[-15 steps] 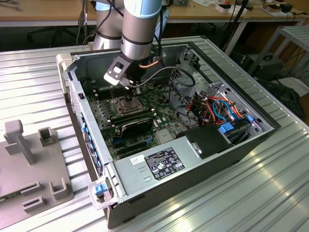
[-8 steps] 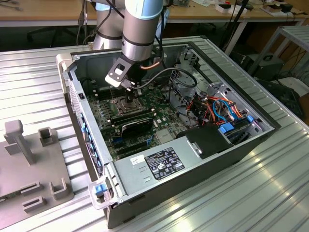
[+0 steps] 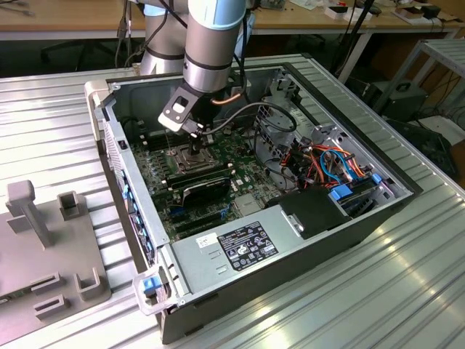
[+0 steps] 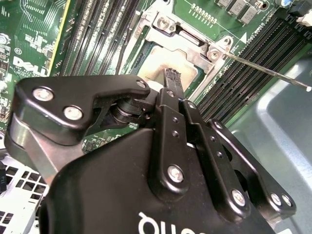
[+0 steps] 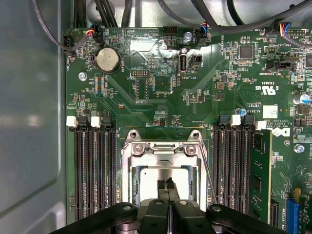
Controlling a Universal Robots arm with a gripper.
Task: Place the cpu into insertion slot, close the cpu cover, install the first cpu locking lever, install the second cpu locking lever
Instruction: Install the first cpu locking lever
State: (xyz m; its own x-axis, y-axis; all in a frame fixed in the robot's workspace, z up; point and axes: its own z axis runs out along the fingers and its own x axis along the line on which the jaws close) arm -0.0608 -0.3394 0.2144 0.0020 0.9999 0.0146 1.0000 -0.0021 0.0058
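In both wrist views the cpu (image 5: 146, 176) (image 4: 153, 63) lies flat in the insertion slot (image 5: 126, 181), its dull metal top showing through the window of the cpu cover (image 5: 161, 155) (image 4: 187, 43). The cover lies down over it. My gripper (image 5: 165, 187) (image 4: 171, 79) is shut with nothing between the fingers, its tips just above or on the cpu's top. A thin locking lever (image 4: 268, 72) (image 5: 208, 178) sticks out free beside the socket. In the exterior view the gripper (image 3: 198, 135) hangs over the socket (image 3: 192, 157) inside the open computer case.
Rows of black memory slots (image 5: 95, 170) flank the socket, with a green memory stick (image 5: 261, 170) on one side. The case wall (image 5: 29, 122) stands close by. A power supply (image 3: 240, 246) and cable bundles (image 3: 327, 161) fill the case's near end. A grey fixture (image 3: 51, 240) sits at the exterior view's left.
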